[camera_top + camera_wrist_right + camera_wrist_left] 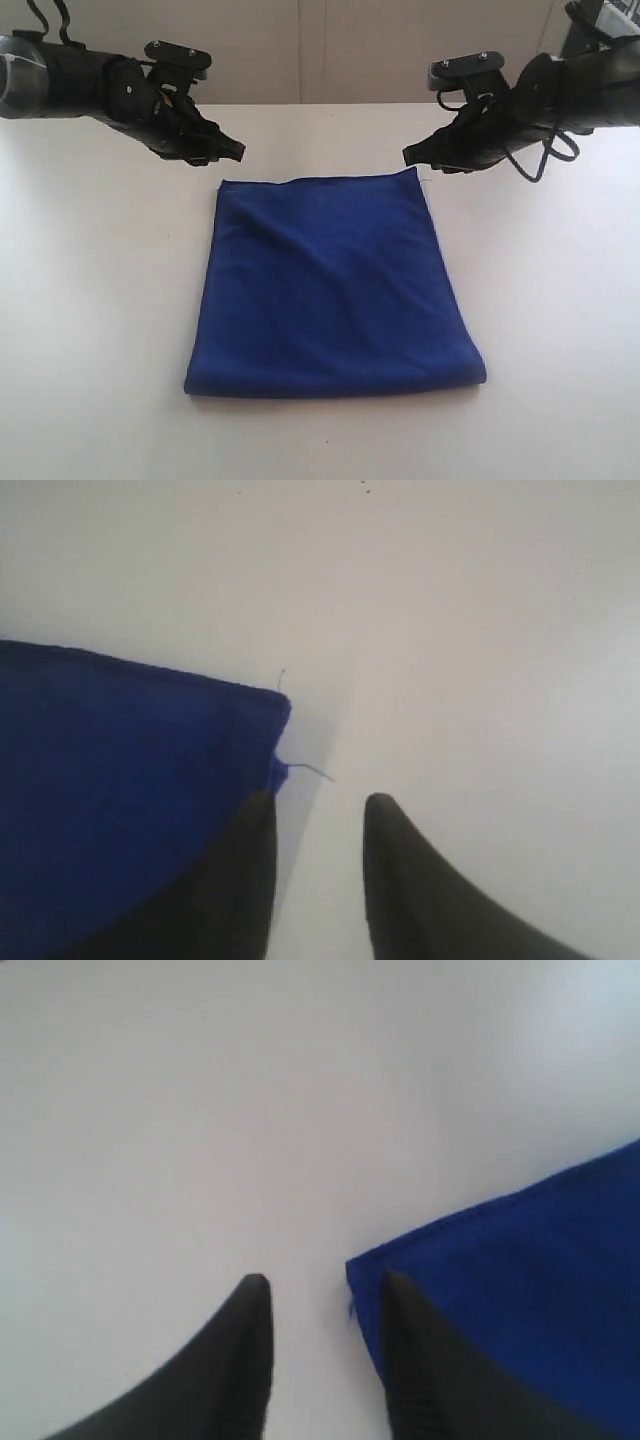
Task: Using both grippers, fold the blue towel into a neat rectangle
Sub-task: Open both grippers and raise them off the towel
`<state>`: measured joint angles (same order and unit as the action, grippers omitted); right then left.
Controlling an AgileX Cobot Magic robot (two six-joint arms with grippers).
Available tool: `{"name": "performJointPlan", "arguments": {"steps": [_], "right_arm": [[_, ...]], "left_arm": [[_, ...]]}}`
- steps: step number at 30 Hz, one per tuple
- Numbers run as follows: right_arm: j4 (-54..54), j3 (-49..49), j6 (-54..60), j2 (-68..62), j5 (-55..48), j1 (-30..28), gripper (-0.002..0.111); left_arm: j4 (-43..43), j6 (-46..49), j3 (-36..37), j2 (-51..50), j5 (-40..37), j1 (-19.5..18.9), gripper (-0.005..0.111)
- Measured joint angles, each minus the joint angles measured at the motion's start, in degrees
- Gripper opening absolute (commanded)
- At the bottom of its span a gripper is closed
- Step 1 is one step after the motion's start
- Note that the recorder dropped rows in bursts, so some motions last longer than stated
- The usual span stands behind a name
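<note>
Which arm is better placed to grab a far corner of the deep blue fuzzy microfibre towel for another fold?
Right, marginally. The black right gripper hangs open beside its corner of the blue fuzzy towel; the black left gripper, also open, sits slightly farther off.

One blue towel (pixel 335 285). Two black pincers: left pincer (pixel 236 151), right pincer (pixel 409 157). One white table (pixel 100 350).

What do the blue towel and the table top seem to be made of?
The blue towel: likely soft, matte microfibre cloth; it lies in gentle wrinkles, with a loose thread at one corner. The table: smooth, plain white, hard-looking, perhaps laminate; exact material unclear.
</note>
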<state>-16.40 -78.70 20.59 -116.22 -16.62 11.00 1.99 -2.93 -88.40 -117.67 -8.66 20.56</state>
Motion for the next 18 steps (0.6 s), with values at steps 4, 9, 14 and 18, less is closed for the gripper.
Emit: {"name": "performJointPlan", "arguments": {"steps": [4, 9, 14, 18], "right_arm": [[0.0, 0.0, 0.0, 3.8, -7.5, 0.0, 0.000], [0.0, 0.0, 0.0, 6.6, -15.4, 0.0, 0.000], [-2.0, 0.0, 0.0, 9.1, -20.7, 0.0, 0.000], [-4.2, 0.0, 0.0, 9.1, -22.1, 1.0, 0.000]], "left_arm": [[0.0, 0.0, -2.1, 2.6, -8.9, 0.0, 0.000], [0.0, -0.1, -3.4, 6.1, -18.4, 0.0, 0.000], [-3.5, -0.2, -3.4, 9.7, -25.3, 0.0, 0.000], [-9.6, 1.6, -3.4, 10.2, -27.9, 0.0, 0.000]]}}
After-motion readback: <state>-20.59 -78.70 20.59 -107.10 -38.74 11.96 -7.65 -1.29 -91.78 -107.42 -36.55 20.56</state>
